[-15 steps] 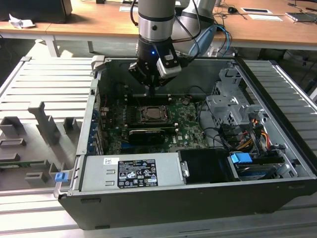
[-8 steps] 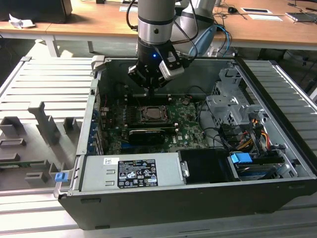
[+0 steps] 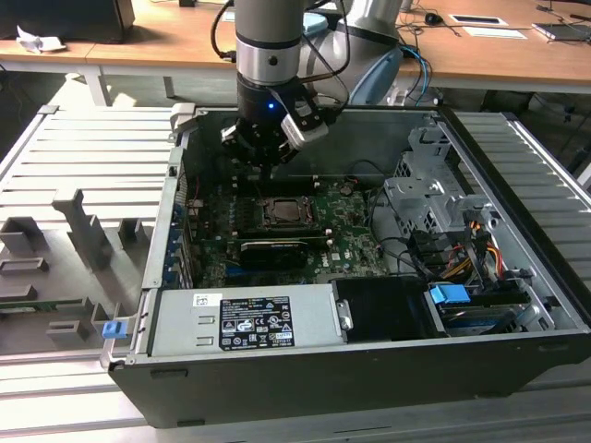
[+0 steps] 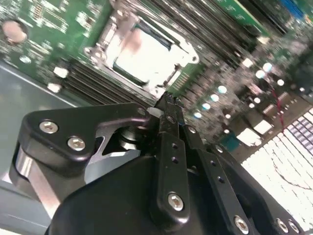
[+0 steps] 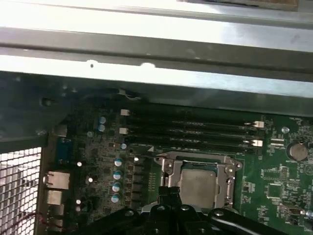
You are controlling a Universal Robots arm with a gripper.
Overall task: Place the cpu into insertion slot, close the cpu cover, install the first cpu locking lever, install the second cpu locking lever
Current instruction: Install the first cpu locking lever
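Closed and empty, the gripper point(image 3: 263, 152) hangs over the motherboard point(image 3: 346, 242) in the exterior view, while both wrist views show the cpu point(image 4: 142, 56) under its cpu cover point(image 5: 230, 177); misaligned descent might scrape the frame

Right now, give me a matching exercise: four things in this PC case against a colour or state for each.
Things:
1. cpu
2. cover
3. gripper
4. board

States:
A. green
B. silvery face up, in the socket
C. fingers together, holding nothing
D. closed down around the chip

Pairs: 1-B, 2-D, 3-C, 4-A
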